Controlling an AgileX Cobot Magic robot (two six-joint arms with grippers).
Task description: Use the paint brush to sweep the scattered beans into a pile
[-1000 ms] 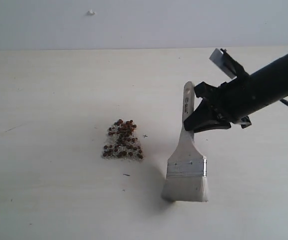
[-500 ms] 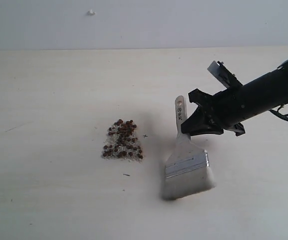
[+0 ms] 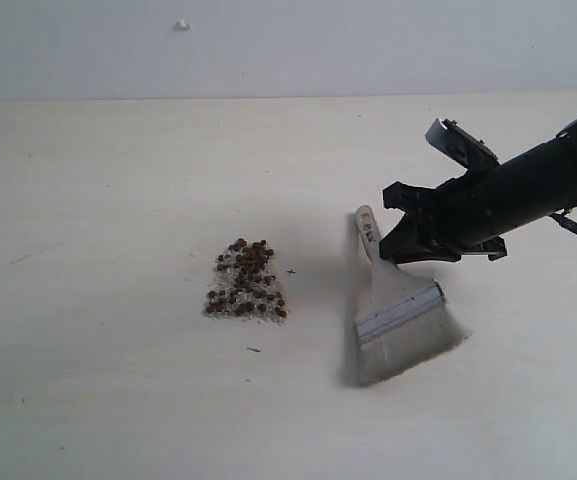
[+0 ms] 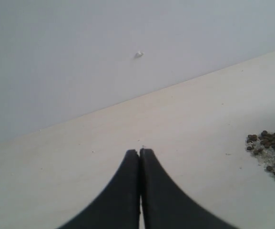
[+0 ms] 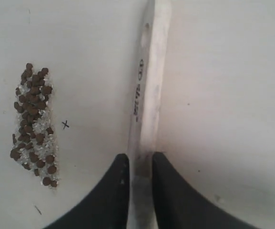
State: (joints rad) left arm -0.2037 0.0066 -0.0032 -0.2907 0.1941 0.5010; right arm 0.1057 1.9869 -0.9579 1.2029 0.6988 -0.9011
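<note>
The beans lie as one small pile (image 3: pixel 246 283) of reddish-brown beans and whitish grains on the pale table, also seen as the pile (image 5: pixel 33 124) in the right wrist view and the pile (image 4: pixel 268 152) at the edge of the left wrist view. To its right the paint brush (image 3: pixel 403 315) lies low on the table, bristles toward the front right and handle end toward the back left. My right gripper (image 3: pixel 396 250) straddles the brush handle (image 5: pixel 149 95), and both fingers of the right gripper (image 5: pixel 140 160) rest against its sides. My left gripper (image 4: pixel 139 151) is shut and empty, away from the pile.
A tiny cross mark (image 3: pixel 291 271) sits on the table between pile and brush. The pale wall meets the table's back edge, with a small white speck (image 3: pixel 181 24) on it. A dark fleck (image 3: pixel 254 350) lies in front of the pile.
The brush has tipped from standing on its bristles to lying low and turned, its bristles swinging right. My right gripper came down with it. The pile has not moved.
</note>
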